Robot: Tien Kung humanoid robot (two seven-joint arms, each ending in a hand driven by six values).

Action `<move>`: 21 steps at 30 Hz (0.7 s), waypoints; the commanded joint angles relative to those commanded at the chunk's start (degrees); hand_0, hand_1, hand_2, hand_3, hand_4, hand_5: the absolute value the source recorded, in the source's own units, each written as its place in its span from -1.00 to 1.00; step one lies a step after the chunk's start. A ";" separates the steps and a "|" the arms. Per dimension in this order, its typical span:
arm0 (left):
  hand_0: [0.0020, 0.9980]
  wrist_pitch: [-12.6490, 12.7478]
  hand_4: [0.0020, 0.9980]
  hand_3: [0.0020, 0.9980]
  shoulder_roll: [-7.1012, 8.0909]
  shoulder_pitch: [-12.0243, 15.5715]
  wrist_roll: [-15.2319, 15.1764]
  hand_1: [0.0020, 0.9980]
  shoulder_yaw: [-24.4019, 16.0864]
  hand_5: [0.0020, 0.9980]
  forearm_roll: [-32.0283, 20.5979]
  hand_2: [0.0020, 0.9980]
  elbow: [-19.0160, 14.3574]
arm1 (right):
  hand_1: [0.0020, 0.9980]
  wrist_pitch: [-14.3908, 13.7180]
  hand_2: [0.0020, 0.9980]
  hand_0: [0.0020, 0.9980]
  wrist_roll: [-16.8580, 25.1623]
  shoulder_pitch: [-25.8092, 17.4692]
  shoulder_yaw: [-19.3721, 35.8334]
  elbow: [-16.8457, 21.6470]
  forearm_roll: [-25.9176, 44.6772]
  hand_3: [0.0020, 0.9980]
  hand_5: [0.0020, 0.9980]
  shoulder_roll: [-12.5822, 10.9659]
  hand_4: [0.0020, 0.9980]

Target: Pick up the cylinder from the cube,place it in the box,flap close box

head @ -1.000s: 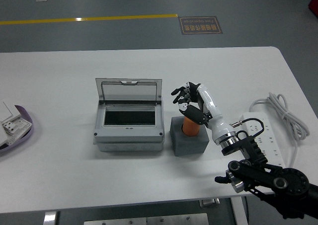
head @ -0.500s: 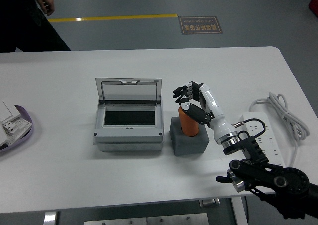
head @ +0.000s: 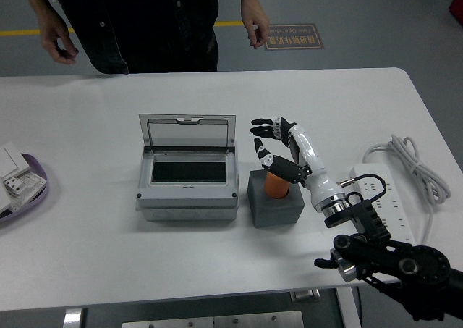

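Note:
An orange cylinder stands in the top of a dark grey cube at the table's middle, right of the box. My right hand hovers just over the cylinder, fingers spread and lifted off it, wrist coming in from the lower right. It holds nothing. The grey box sits left of the cube with its clear lid raised at the back, inside dark and bare. My left arm is out of view.
A person stands at the far side; one hand and the other hand hang above the table edge. A white power strip with cable lies right. A purple tray lies far left.
My right hand's fingers have uncurled from the cylinder and spread; the cylinder sits lower in the cube. A person has walked in from the left to the far side.

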 joint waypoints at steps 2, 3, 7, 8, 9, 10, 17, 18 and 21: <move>0.01 -0.01 0.41 0.18 -0.01 0.04 0.01 0.11 -0.02 -0.50 0.04 0.13 0.00 | 0.25 0.00 0.28 0.39 0.09 -0.07 -0.06 -0.03 0.11 0.31 -0.86 -0.04 0.07; 0.01 -0.02 0.41 0.18 -0.02 0.06 0.02 0.11 -0.03 -0.50 0.07 0.13 -0.01 | 0.25 0.00 0.28 0.39 0.14 -0.13 -0.09 -0.07 0.19 0.31 -0.86 -0.07 0.07; 0.01 -0.03 0.41 0.18 -0.10 0.05 0.04 0.11 -0.05 -0.50 0.14 0.13 -0.01 | 0.25 0.00 0.28 0.39 0.15 -0.48 -0.12 -0.31 0.32 0.31 -0.86 -0.33 0.07; 0.01 -0.02 0.41 0.18 -0.14 0.04 0.04 0.11 -0.05 -0.50 0.15 0.13 -0.01 | 0.24 0.00 0.28 0.39 0.16 -0.63 -0.11 -0.38 0.38 0.31 -0.82 -0.45 0.10; 0.01 -0.02 0.41 0.18 -0.16 0.04 0.04 0.11 -0.06 -0.50 0.16 0.13 -0.01 | 0.24 0.00 0.28 0.39 0.17 -0.76 -0.08 -0.42 0.41 0.31 -0.82 -0.56 0.10; 0.01 0.00 0.41 0.18 -0.19 0.06 0.04 0.11 -0.07 -0.50 0.18 0.13 0.00 | 0.24 0.00 0.28 0.39 0.20 -0.95 -0.04 -0.43 0.44 0.31 -0.82 -0.73 0.10; 0.02 0.14 0.40 0.18 -0.35 0.12 0.05 0.11 -0.16 -0.50 0.34 0.12 0.09 | 0.23 0.00 0.28 0.39 0.80 -2.08 -0.55 0.11 1.20 0.31 -0.86 -1.85 0.21; 0.02 0.17 0.40 0.18 -0.37 0.10 0.05 0.11 -0.17 -0.50 0.37 0.12 0.10 | 0.23 0.00 0.28 0.39 0.80 -2.10 -0.83 0.27 1.25 0.31 -0.86 -1.98 0.21; 0.02 0.26 0.40 0.18 -0.45 0.02 0.05 0.11 -0.23 -0.49 0.51 0.12 0.15 | 0.23 0.00 0.26 0.40 0.76 -1.84 -1.77 0.71 1.33 0.29 -0.64 -2.31 0.44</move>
